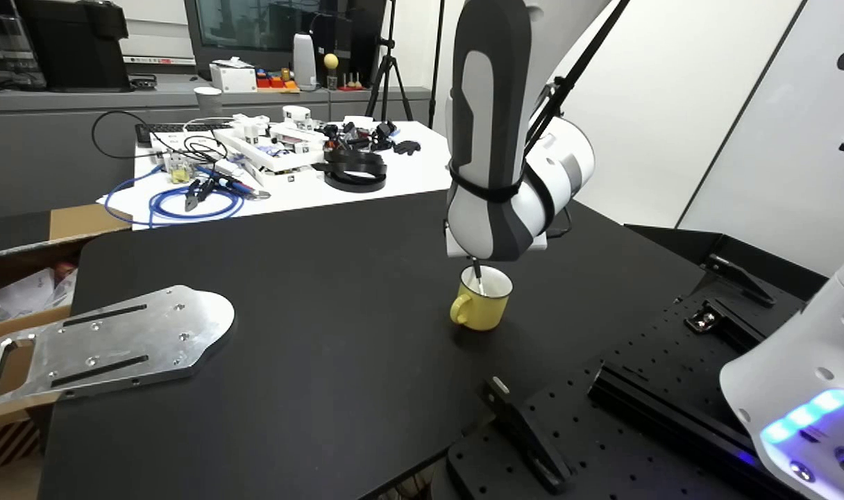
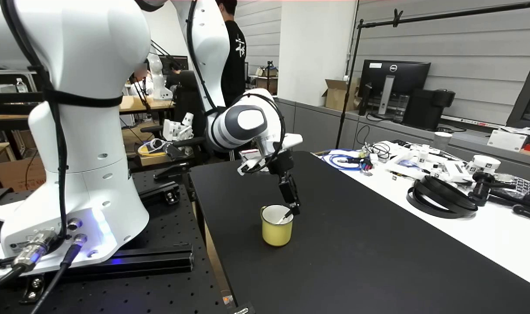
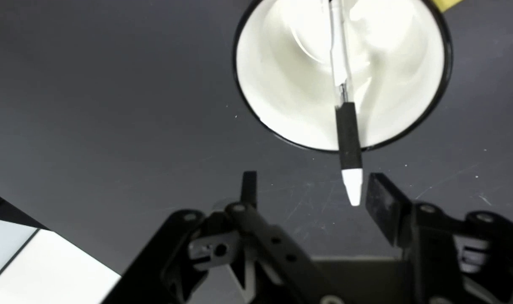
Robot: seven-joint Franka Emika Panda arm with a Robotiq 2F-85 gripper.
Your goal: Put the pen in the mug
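Yellow outside and white within, the mug (image 1: 484, 305) stands upright on the counter (image 1: 311, 333), its handle (image 1: 461, 310) on the side away from my pincer (image 3: 312, 192). The pen (image 3: 349, 135) slants into the mug: clear barrel inside, black grip crossing the rim, pale end sticking out past it. Where its lower end rests I can't see, since it runs off the edge of the wrist view. Just beside the mug's rim, the pincer is released, its fingers (image 3: 385, 206) wide apart on either side of that pale end. I see a thin strip of counter between the pen and the nearer finger, so nothing seems to be gripped. To me the step in hand is the letting-go, with the pen as good as placed. Next I'd want a slow, straight lift away from the mug, fingers spread, so that neither brushes the pen. A sideways nudge from the nearer one could flip it out over the rim. The metal plate (image 1: 120, 338) lies well apart from the mug and shouldn't hinder me.
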